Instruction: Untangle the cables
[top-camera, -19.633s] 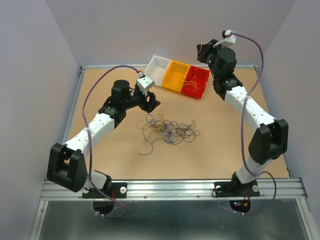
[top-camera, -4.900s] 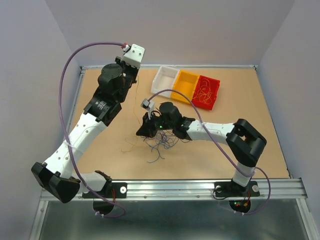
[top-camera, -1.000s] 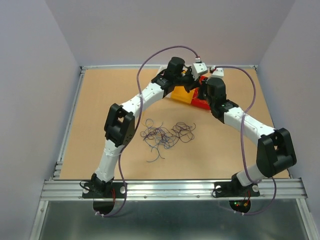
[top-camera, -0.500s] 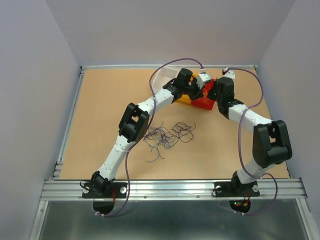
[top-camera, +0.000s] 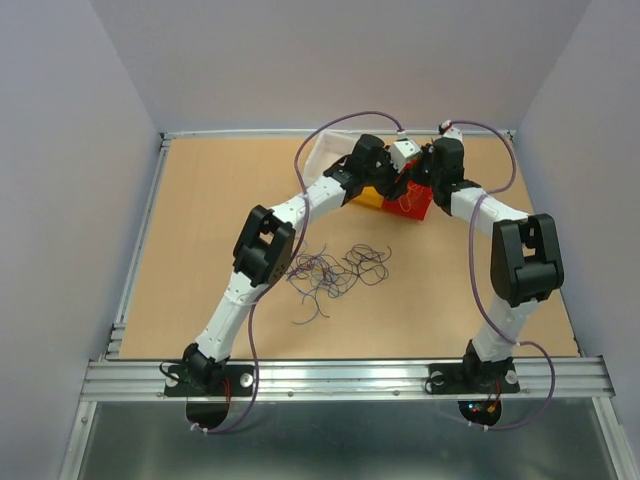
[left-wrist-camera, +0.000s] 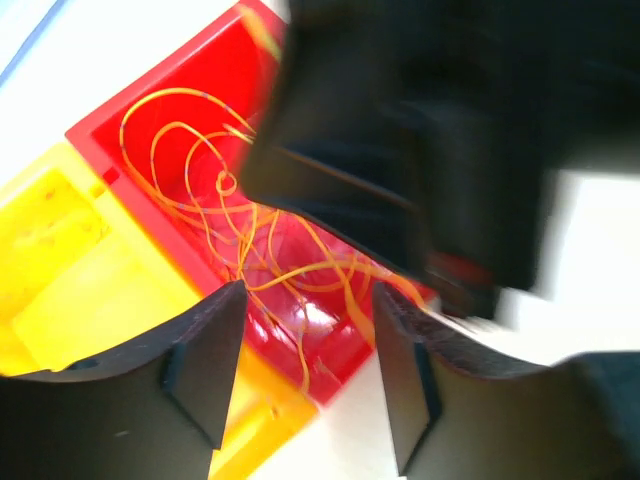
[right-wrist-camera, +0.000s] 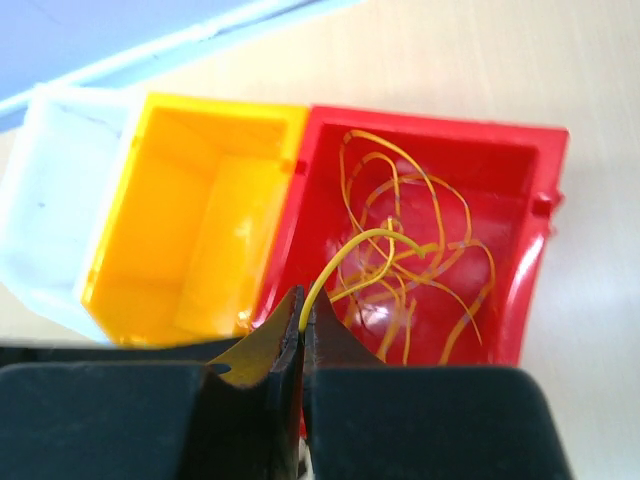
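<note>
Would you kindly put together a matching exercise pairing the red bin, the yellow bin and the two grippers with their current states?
Things:
1. red bin
2. yellow bin
3. left gripper
4. right gripper

States:
A. shut on a yellow wire
B. empty
C. open
D. holds loose yellow wires

Pairs: 1-D, 2-B, 3-C, 4-A.

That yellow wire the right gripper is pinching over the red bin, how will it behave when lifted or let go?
Probably springy, not limp: the yellow wire holds an arc out of the right gripper instead of drooping. Likely very light, being so thin. It may snag the curls in the red bin, whose loops overlap.
</note>
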